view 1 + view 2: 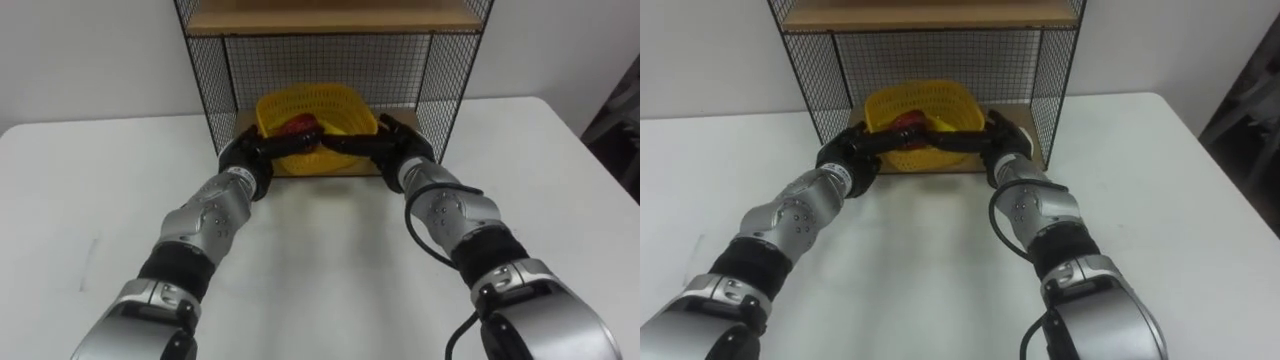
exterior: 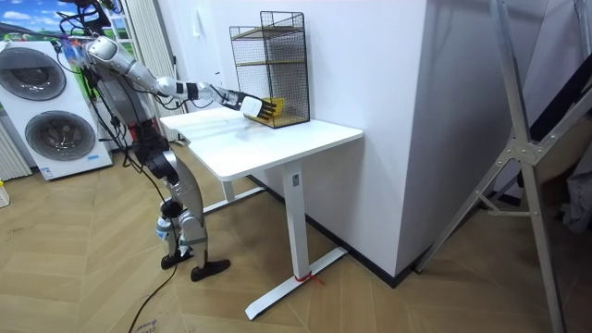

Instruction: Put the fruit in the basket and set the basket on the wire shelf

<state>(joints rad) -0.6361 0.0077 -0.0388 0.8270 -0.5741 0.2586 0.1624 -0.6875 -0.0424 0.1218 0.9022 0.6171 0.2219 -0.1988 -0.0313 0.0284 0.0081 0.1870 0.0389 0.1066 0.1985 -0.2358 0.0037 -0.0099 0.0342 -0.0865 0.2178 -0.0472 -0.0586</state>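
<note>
Both forearms run straight ahead. left hand [image 1: 262, 150] and right hand [image 1: 385, 150] meet on the near rim of the basket [image 1: 345, 100], fruit [image 1: 299, 126] inside, in wire shelf [image 1: 210, 90] bottom tier. Fingers lie along rim, grip unclear. Basket dead ahead, equidistant.

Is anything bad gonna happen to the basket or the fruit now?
The basket seems to be just at the front of the wire shelf, with the left hand and right hand at its near rim. The red fruit lies by that rim, so a tip could roll it out. The hands are close to the wire sides and might nudge the shelf.
</note>
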